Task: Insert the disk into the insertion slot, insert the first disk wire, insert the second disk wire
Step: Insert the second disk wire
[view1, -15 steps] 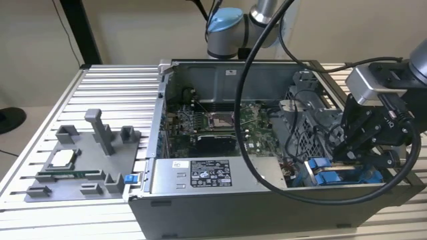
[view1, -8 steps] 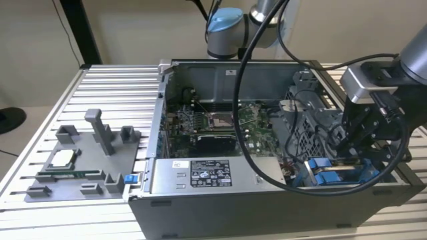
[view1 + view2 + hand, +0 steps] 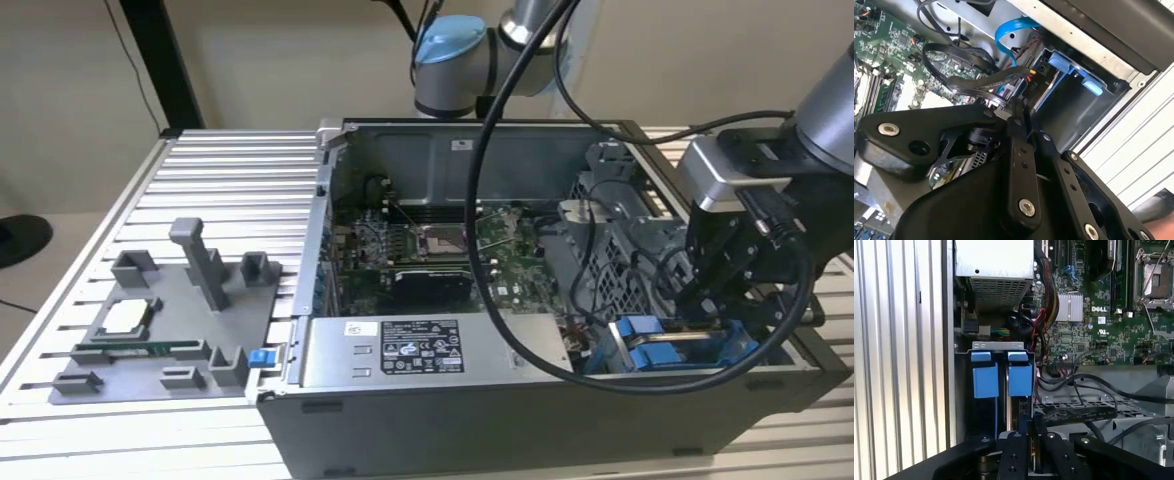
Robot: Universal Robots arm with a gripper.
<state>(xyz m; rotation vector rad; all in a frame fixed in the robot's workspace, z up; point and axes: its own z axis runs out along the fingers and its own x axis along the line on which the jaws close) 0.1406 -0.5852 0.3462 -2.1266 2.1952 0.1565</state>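
My gripper (image 3: 701,318) reaches down into the drive cage at the exterior view's right end of the open computer case. The insertion slot (image 3: 999,346) is a grey metal bay with two blue tabs (image 3: 1020,375). The disk (image 3: 1015,412) sits edge-on inside that bay, its blue carrier (image 3: 654,345) showing. In both wrist views the gripper's fingers (image 3: 1019,107) (image 3: 1032,427) stand close together at the disk's end, pinching the connector of a black disk wire (image 3: 1074,415). A blue flat cable (image 3: 1009,30) loops just beyond.
The motherboard (image 3: 427,245) lies in the case floor and the grey power-supply box (image 3: 414,350) stands beside the cage. Loose black cables (image 3: 954,55) cross near the gripper. A grey fixture plate (image 3: 160,330) sits on the slatted table at the exterior view's left.
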